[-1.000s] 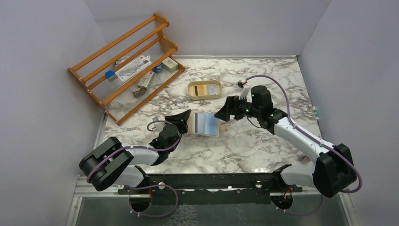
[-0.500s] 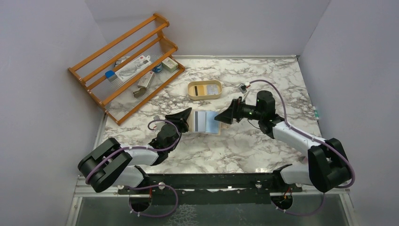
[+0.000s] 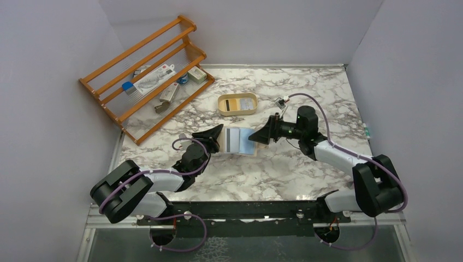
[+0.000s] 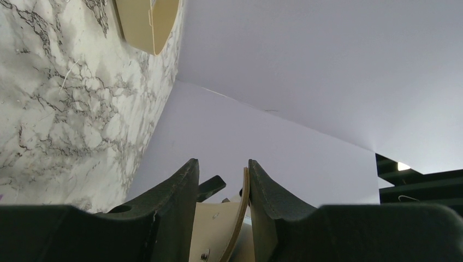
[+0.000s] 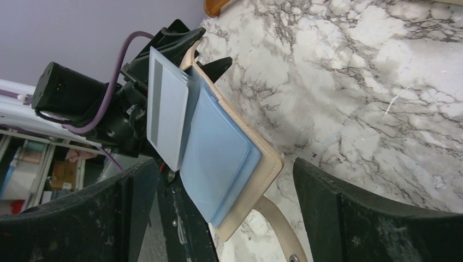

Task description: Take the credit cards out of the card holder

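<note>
Leather card holder (image 5: 268, 159), tan, pinched in left gripper (image 4: 221, 164); empty wide-open right gripper (image 3: 255, 136) has neared its light-blue credit cards (image 5: 215, 158), ready to pull.

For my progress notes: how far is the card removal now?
Done: two card-like pieces lie in the tray. In hand: the left gripper clamps the card holder open; the open right gripper faces it. Left: pull out the striped card and the blue card.

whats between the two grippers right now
The card holder, credit cards showing, pinched by the left gripper; the open right gripper faces it. Clear in the top view.
</note>
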Robot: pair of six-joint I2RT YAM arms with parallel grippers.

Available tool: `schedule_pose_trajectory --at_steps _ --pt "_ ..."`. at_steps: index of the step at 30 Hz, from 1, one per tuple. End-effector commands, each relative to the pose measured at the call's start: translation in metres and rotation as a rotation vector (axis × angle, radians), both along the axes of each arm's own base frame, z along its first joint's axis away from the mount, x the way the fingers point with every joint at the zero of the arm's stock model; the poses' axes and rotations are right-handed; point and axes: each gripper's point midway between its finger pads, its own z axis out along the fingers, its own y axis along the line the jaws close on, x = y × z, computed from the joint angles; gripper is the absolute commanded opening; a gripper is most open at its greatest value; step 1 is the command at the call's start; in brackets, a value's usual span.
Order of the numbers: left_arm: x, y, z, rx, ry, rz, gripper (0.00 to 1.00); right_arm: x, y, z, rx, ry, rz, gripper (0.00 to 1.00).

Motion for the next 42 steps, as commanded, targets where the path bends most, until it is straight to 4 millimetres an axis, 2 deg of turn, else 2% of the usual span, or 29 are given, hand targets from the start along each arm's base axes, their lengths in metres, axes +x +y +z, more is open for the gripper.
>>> schedule_pose_trajectory --at_steps 1,8,11,16,19,20,21,27,30,34,38,40,42 --pt "0.003 -0.006 0.033 -0.088 -0.066 -0.018 0.0 -0.012 0.006 0.008 0.065 -0.027 0.104 0.96" --pt "0.003 -0.01 0.039 -0.117 -0.078 -0.034 0.0 -0.019 0.011 0.001 0.115 -0.009 0.175 0.86" --pt "0.003 -0.01 0.041 -0.12 -0.083 -0.034 0.0 -0.019 0.013 -0.001 0.135 -0.002 0.182 0.77" --pt "0.003 -0.009 0.04 -0.115 -0.082 -0.032 0.0 -0.017 0.014 -0.001 0.148 -0.001 0.186 0.38" --pt "0.002 -0.01 0.039 -0.101 -0.084 -0.036 0.0 -0.017 0.014 0.003 0.152 -0.002 0.187 0.09" --pt "0.003 -0.01 0.039 -0.087 -0.092 -0.04 0.0 -0.017 0.013 0.006 0.155 -0.003 0.187 0.02" --pt "0.003 -0.011 0.04 -0.071 -0.102 -0.047 0.02 -0.017 0.013 0.009 0.16 -0.003 0.188 0.01" --pt "0.003 -0.011 0.041 -0.011 -0.143 -0.084 0.59 -0.017 0.005 0.028 0.192 0.01 0.177 0.01" --pt "0.0 -0.015 0.043 -0.013 -0.18 -0.12 0.75 -0.018 0.003 0.035 0.212 0.018 0.182 0.01" --pt "-0.004 -0.028 0.053 -0.072 -0.267 -0.191 0.83 -0.02 0.003 0.041 0.243 0.035 0.193 0.01" --pt "-0.008 -0.043 0.078 -0.226 -0.415 -0.264 0.87 -0.023 0.004 0.041 0.262 0.036 0.21 0.01" --pt "-0.008 -0.058 0.075 -0.248 -0.413 -0.329 0.85 -0.023 0.003 0.039 0.265 0.039 0.213 0.01" --pt "-0.009 -0.061 0.08 -0.197 -0.451 -0.308 0.8 -0.024 0.003 0.039 0.266 0.04 0.212 0.01"
